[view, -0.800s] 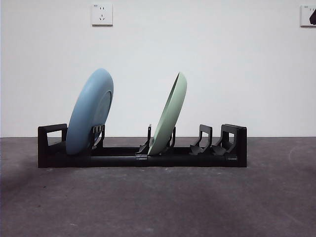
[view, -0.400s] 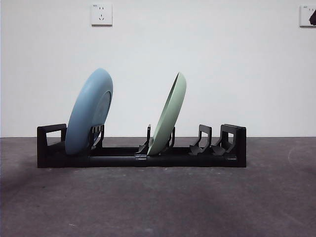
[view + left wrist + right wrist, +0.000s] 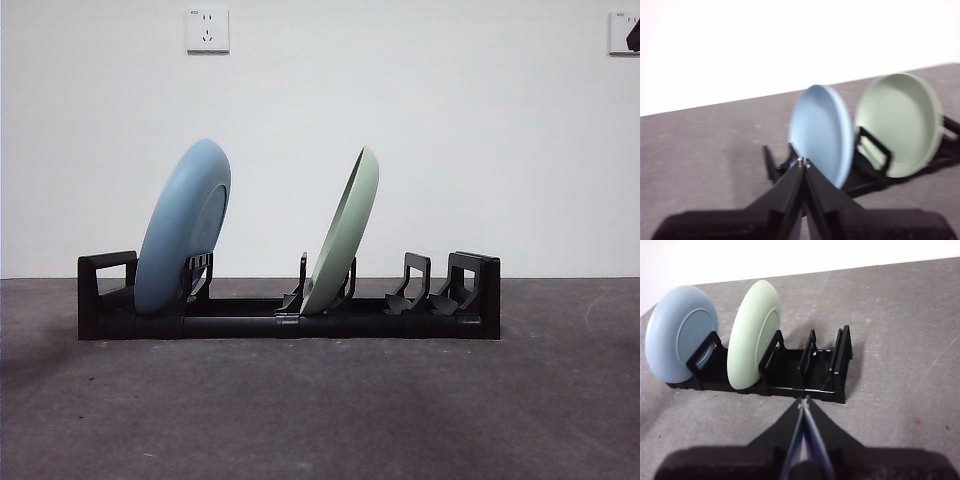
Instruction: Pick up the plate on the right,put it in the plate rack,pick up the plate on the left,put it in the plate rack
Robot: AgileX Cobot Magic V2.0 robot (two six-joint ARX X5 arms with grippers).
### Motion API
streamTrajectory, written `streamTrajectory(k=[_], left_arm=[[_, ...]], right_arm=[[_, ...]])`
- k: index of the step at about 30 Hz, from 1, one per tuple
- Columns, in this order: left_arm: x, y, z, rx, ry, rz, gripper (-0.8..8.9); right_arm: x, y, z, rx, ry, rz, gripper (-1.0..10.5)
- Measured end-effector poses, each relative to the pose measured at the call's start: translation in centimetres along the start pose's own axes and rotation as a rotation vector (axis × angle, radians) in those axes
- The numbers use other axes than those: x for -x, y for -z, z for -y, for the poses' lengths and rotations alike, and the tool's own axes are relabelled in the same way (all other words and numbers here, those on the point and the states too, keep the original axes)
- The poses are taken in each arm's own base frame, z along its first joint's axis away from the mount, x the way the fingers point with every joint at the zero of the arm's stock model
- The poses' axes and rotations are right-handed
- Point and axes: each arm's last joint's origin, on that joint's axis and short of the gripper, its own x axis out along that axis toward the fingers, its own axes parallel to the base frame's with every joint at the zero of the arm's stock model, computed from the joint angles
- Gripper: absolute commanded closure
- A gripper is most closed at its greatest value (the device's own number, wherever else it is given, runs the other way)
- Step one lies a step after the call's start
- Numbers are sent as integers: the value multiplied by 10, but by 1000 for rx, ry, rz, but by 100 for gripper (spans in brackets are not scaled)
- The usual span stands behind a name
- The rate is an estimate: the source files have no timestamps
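Both plates stand in the plate rack: the blue plate at nine o'clock, the green plate near centre. The task looks finished. The left gripper and right gripper are pressed together, empty, apart from the rack.

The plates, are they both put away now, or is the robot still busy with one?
Both look put away. The blue plate leans in the plate rack near one end, and the green plate leans in a middle slot. Nothing is in hand: the left gripper and right gripper are shut and empty, clear of the rack. Nothing seems left to do.
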Motion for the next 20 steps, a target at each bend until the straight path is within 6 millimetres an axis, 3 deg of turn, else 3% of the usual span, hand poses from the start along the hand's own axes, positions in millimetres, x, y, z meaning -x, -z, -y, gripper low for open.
streamTrajectory(k=[11, 20], left_arm=[[-3, 88, -15, 24, -125, -4, 817], [-6, 118, -15, 29, -133, -50, 817]], right_arm=[[0, 0, 0, 0, 0, 0, 938], [0, 0, 0, 0, 0, 0, 938]])
